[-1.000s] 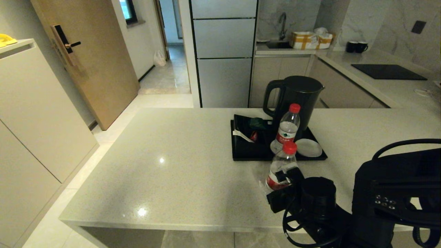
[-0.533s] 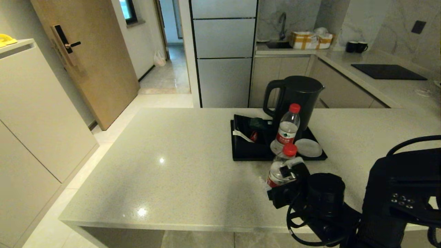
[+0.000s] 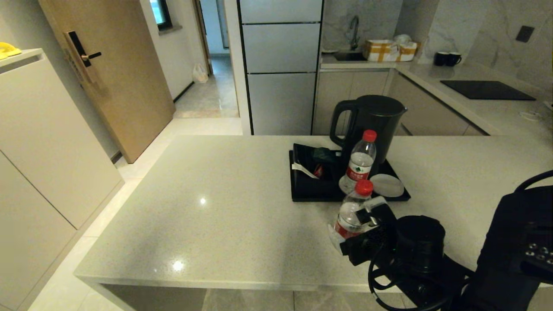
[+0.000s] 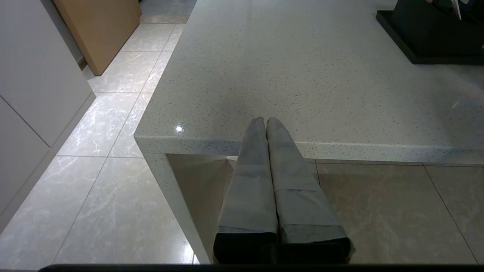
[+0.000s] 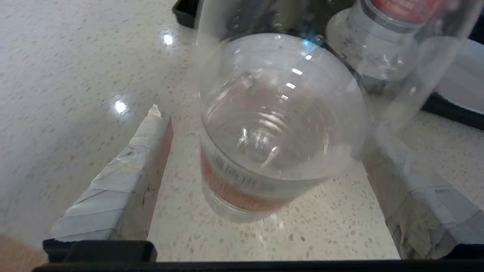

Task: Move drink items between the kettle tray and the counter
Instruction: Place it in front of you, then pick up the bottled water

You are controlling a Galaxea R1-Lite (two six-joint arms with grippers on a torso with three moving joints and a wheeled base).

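My right pincer (image 5: 264,181) has just let go: its two taped fingers (image 5: 124,181) now stand wide on either side of the nearer water bottle (image 3: 351,211), touching neither flank, where a second ago they were closer in on it. The arm is still at the bottle, at the lower right of the head frame, and the bottle stands upright by itself on the grey surface (image 3: 224,207), just in front of the kettle tray (image 3: 302,190). I judge this bottle delivered to the surface. The second bottle (image 3: 361,160) is upright on the tray at centre frame, beside a white coaster (image 3: 387,185) and before the kettle (image 3: 371,119).

Only the right wrist view shows the clear gap around the nearer bottle; the head view hides that behind my wrist. The left wrist view alone shows my left pincer (image 4: 266,122), pressed together and empty, off the near edge of the surface.
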